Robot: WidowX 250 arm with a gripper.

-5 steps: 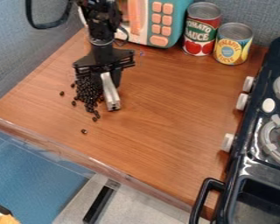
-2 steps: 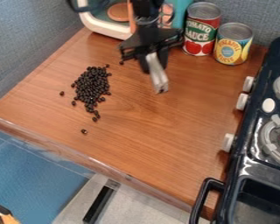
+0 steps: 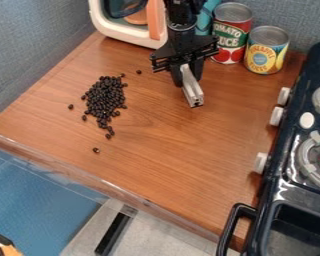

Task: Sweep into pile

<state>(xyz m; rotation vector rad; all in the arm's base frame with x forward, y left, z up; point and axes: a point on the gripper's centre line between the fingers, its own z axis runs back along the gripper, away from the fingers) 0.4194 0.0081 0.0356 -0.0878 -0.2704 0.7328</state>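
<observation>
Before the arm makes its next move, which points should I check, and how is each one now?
1. Silver bar between the gripper's fingers: ok.
2. Most dark beans in one main pile: ok.
3. No stray beans: not ok; several lie apart, one of them nearest the counter's front edge.
4. Bar standing apart from the pile, with bare wood between: ok.
5. Bar touching the counter: cannot tell.

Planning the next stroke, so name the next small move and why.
Probably bring the gripper's silvery bar around to the near side of the lone bean and nudge it toward the pile: that bean lies apart, and the bar is off to the pile's right.
</observation>
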